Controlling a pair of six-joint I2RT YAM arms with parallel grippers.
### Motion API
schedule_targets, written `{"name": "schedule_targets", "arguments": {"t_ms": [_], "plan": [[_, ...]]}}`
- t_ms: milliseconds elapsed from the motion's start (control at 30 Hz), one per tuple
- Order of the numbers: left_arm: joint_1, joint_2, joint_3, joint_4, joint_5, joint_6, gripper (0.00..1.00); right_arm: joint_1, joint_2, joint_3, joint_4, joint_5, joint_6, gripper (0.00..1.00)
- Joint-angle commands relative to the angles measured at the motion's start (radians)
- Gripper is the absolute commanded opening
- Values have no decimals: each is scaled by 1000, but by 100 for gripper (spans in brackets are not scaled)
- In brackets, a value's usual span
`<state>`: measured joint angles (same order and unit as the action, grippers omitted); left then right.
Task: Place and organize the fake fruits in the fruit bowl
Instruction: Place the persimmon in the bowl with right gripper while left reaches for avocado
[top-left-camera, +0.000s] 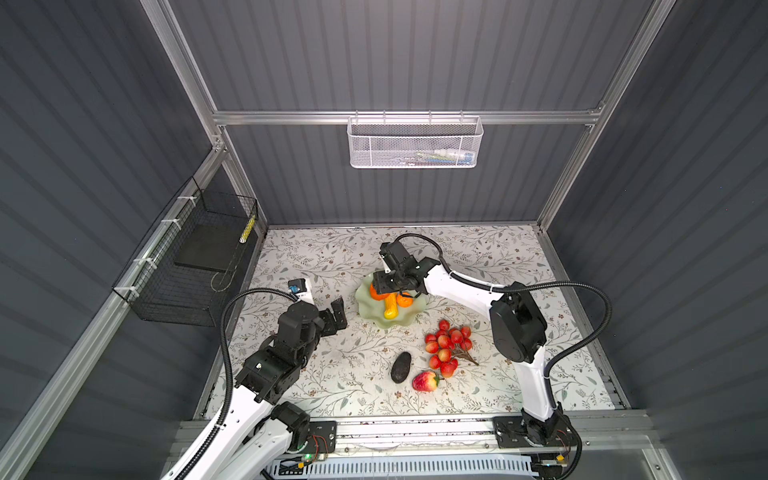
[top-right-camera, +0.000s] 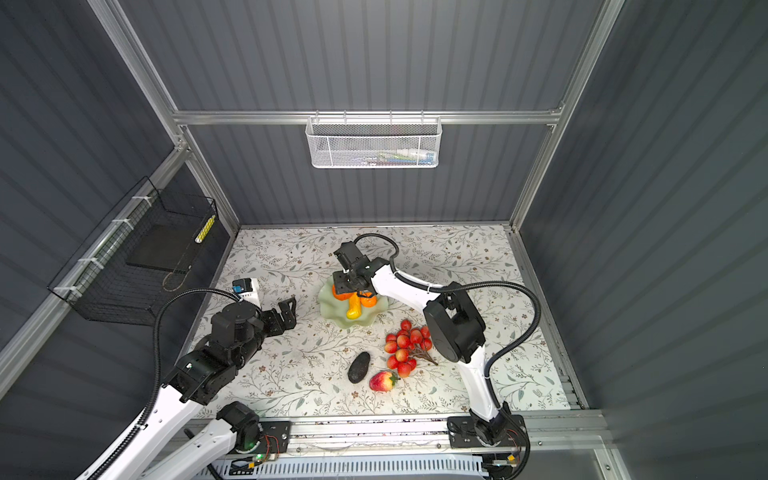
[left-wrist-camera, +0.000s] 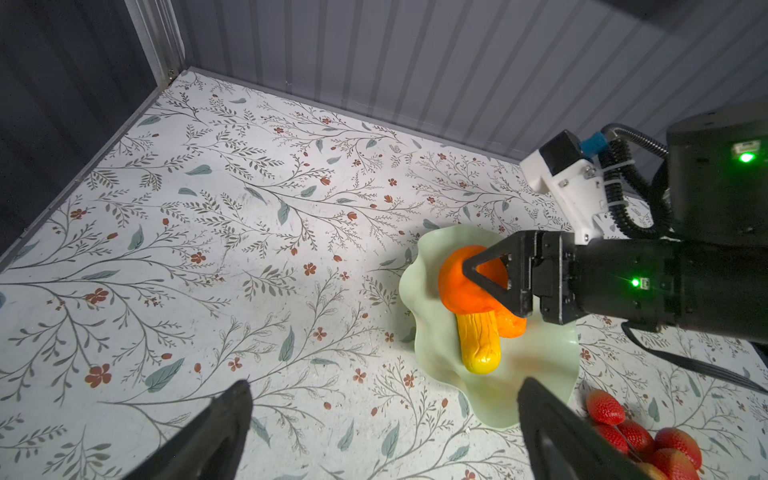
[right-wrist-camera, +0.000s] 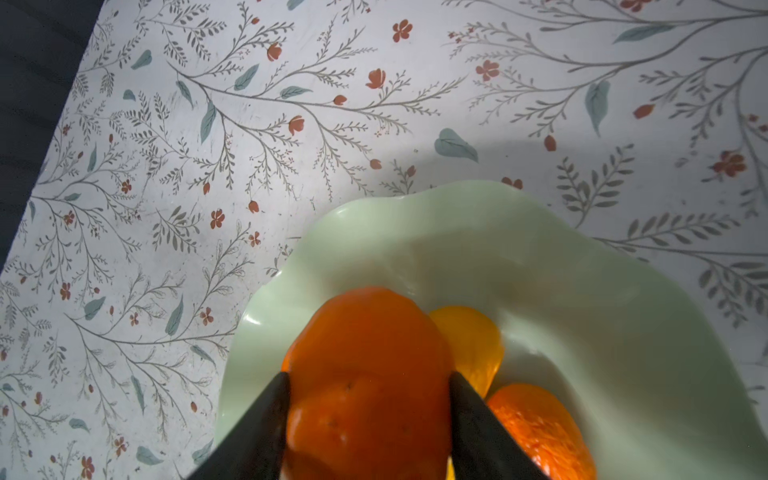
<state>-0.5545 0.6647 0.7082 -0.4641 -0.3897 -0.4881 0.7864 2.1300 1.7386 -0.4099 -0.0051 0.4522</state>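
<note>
As the large orange (right-wrist-camera: 365, 332) is set in the bowl (right-wrist-camera: 540, 270), it is flanked by right gripper (right-wrist-camera: 369, 376), grip unclear. Release is needed; left gripper (left-wrist-camera: 384, 384) spread.

Your left arm (top-left-camera: 245, 419) rises from the front rail and folds at the elbow. Its left gripper (top-left-camera: 337, 316) hangs high over the worktop (top-left-camera: 332, 257), jaws spread wide with nothing between them. Your right arm (top-left-camera: 457, 286) stretches forward and across toward the middle, wrist bent down. The right gripper (top-left-camera: 380, 286) presses a finger against each side of the larger orange fruit (right-wrist-camera: 365, 353).
</note>
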Motion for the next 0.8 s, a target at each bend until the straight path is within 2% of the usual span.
{"name": "schedule_targets", "arguments": {"t_ms": [0,133,233,433,500,600,767], "plan": [[7,-6,-1,-29,39,-11,99,1,20,31,-75,-13,-20,72],[7,29,20,-35,97,5,95,-27,-47,24,-67,-44,-12,83],[8,85,56,-49,190,30,92,-65,-141,-22,-32,-65,12,91],[-3,207,90,-52,442,29,86,-194,-404,-271,153,-127,121,99],[-45,232,87,-58,474,11,85,-240,-489,-363,201,-125,145,99],[-177,265,84,-94,409,-14,85,-292,-592,-474,227,-75,147,99],[-311,309,5,-46,415,-83,83,-364,-704,-614,229,-44,152,99]]}}
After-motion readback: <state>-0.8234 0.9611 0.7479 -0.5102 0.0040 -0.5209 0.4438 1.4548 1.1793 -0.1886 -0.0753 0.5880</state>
